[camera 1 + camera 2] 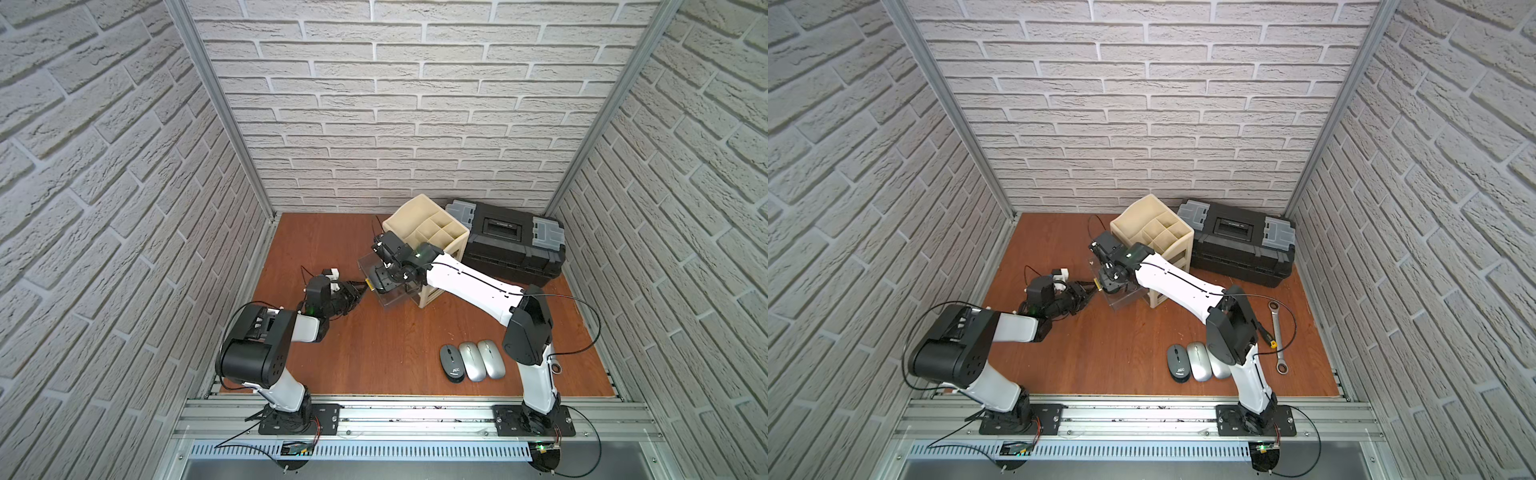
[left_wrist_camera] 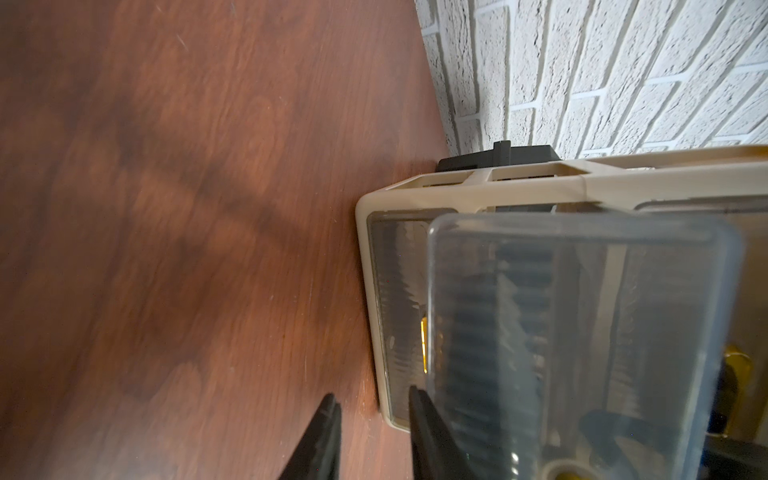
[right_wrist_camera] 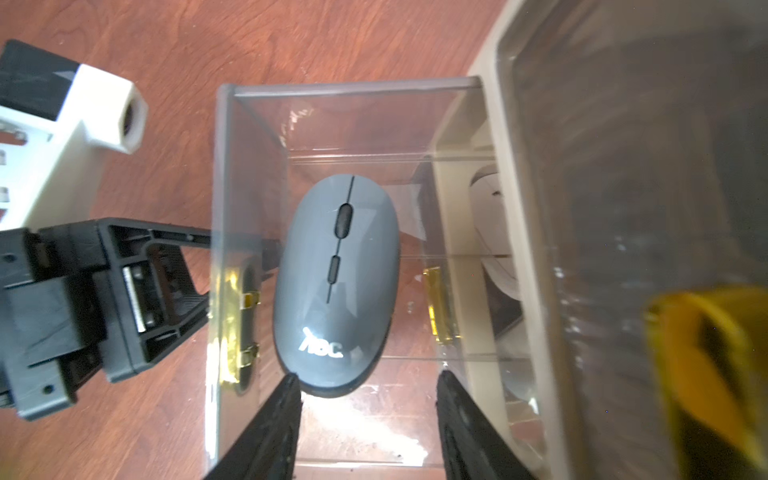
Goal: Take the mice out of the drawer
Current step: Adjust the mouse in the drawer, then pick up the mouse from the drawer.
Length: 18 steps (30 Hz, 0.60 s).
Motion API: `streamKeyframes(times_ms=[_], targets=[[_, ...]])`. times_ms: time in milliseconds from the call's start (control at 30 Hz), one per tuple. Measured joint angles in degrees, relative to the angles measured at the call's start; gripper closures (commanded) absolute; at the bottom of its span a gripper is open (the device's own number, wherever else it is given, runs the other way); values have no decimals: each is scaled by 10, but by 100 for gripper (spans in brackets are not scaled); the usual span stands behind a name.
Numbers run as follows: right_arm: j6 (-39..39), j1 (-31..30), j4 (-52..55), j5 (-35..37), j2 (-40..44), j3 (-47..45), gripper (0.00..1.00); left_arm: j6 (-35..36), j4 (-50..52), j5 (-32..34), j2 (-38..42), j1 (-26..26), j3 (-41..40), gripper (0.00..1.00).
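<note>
A clear drawer (image 3: 345, 87) stands pulled out of the beige cabinet (image 1: 432, 232). A dark grey mouse (image 3: 336, 282) with a white logo lies in it. My right gripper (image 3: 370, 376) hangs open just above the mouse's logo end, touching nothing. A white mouse (image 3: 492, 232) shows through the cabinet's frame. My left gripper (image 2: 374, 399) is at the drawer's front (image 2: 582, 311), jaws apart, one finger against its edge. In both top views a dark grey mouse (image 1: 452, 362) and two silver mice (image 1: 471, 360) (image 1: 491, 358) lie on the table by the right arm's base.
A black toolbox (image 1: 511, 245) stands against the back wall to the right of the cabinet. A steel wrench (image 1: 1277, 336) lies on the table right of the right arm. Brick-pattern walls close in the wooden table (image 1: 332, 249) on three sides.
</note>
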State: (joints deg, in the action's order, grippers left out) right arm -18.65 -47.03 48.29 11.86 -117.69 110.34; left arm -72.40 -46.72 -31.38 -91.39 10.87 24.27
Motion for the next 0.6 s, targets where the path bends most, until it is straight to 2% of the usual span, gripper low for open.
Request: streamKeyframes(times_ms=[200,600], targets=[[11,3,0,-42,-39,39,41,3,0,0,0,0,0,68],[29,24,14,-73,-99,90,35,8,5,-1,1,0,0,68]])
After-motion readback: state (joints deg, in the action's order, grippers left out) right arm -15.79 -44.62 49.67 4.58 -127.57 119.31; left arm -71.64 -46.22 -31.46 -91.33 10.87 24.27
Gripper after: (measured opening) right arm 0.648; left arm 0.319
